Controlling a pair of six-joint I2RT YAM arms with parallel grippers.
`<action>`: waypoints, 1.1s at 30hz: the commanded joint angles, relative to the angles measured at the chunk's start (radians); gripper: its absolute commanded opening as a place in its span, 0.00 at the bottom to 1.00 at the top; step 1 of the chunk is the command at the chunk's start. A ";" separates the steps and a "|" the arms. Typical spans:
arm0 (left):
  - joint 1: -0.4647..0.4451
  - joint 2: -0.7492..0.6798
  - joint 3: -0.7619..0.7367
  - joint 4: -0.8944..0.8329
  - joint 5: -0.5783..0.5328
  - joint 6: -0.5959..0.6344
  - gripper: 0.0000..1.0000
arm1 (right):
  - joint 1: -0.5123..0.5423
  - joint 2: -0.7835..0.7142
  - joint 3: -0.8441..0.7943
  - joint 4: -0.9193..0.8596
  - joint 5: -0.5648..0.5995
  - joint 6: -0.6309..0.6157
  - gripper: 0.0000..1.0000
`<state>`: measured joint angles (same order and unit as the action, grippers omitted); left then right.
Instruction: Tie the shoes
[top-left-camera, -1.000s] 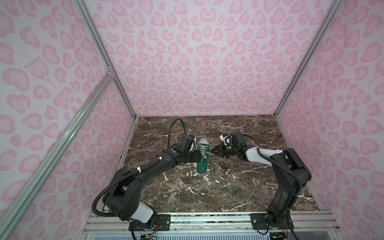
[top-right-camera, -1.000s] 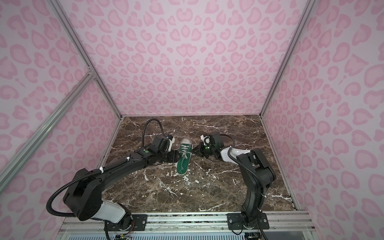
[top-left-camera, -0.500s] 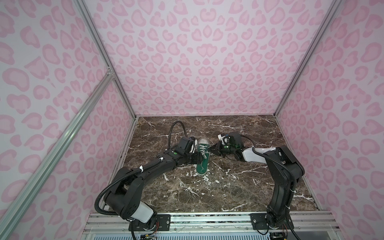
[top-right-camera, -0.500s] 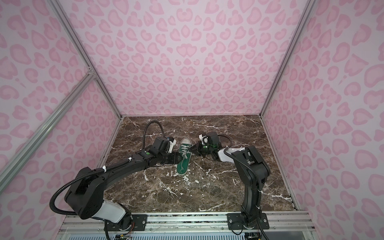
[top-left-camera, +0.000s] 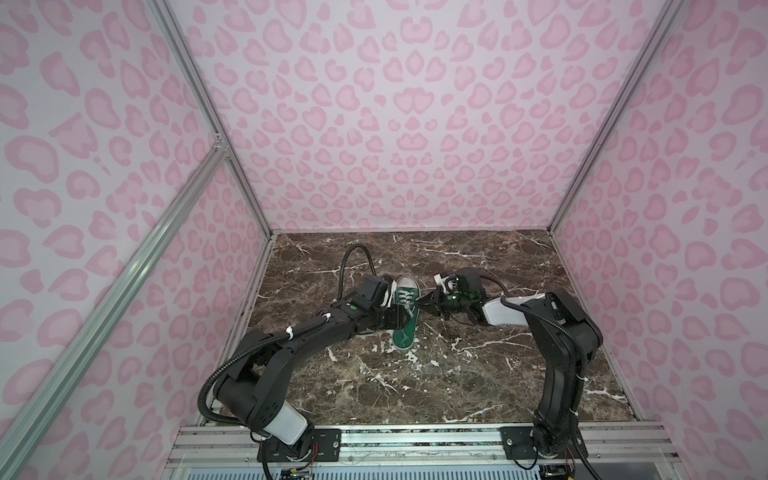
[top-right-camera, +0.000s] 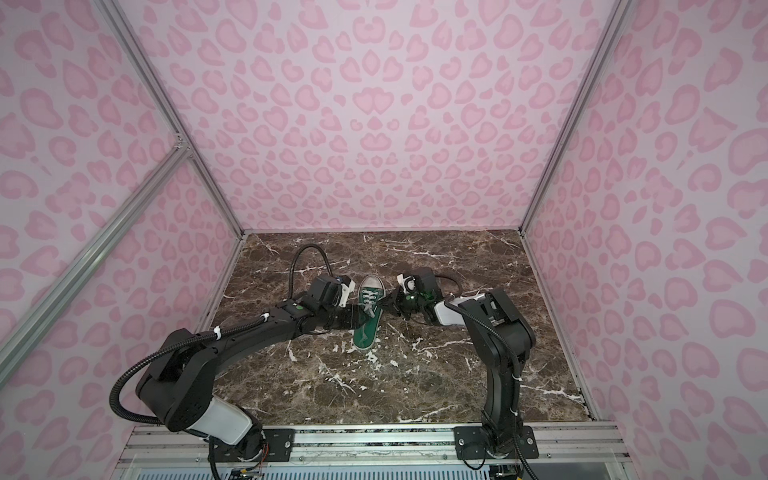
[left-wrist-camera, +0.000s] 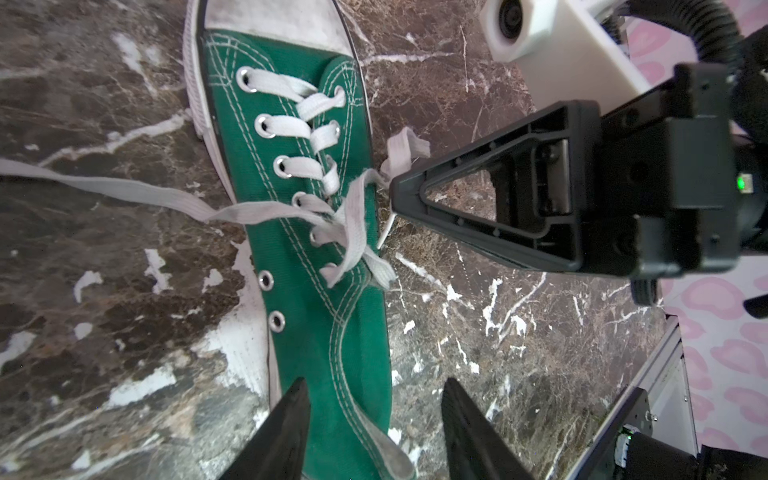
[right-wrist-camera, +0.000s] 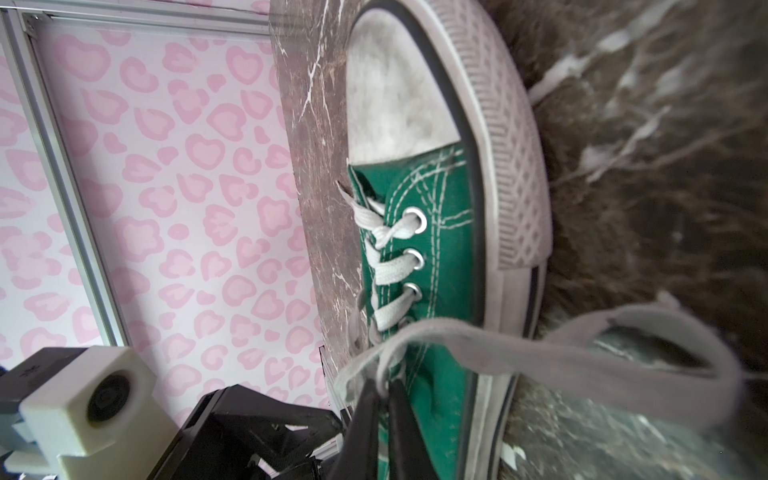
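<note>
Right gripper (left-wrist-camera: 395, 197) has closed in on the shoe (top-left-camera: 405, 316), its jaws pinched together on a white lace loop (right-wrist-camera: 498, 353).
The shoe lies in the middle of the table (top-left-camera: 478, 374), toe toward the back wall (top-left-camera: 395, 124), with bare marble all round and the side walls well apart. Left gripper (left-wrist-camera: 374, 386) straddles the heel end, jaws apart. In both top views it hides the shoe's middle. One lace end runs out of the left wrist view.

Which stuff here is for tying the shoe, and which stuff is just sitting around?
For the job: green sneaker, white laces, left claw open, right claw pinching a lace.

Just there: marble tabletop, pink spotted walls, metal frame.
</note>
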<state>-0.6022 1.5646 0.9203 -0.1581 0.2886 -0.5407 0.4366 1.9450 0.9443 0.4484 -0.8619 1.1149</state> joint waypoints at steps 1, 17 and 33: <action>-0.001 0.008 -0.002 0.038 0.015 -0.008 0.54 | 0.005 0.015 0.000 0.038 -0.031 0.013 0.09; -0.002 0.035 -0.005 0.058 0.033 -0.019 0.53 | 0.017 0.033 -0.031 0.088 -0.079 0.049 0.09; -0.006 0.069 0.004 0.090 0.044 -0.030 0.44 | 0.024 0.041 -0.031 0.083 -0.114 0.053 0.09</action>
<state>-0.6071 1.6234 0.9169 -0.1005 0.3260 -0.5667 0.4583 1.9747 0.9195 0.5114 -0.9623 1.1671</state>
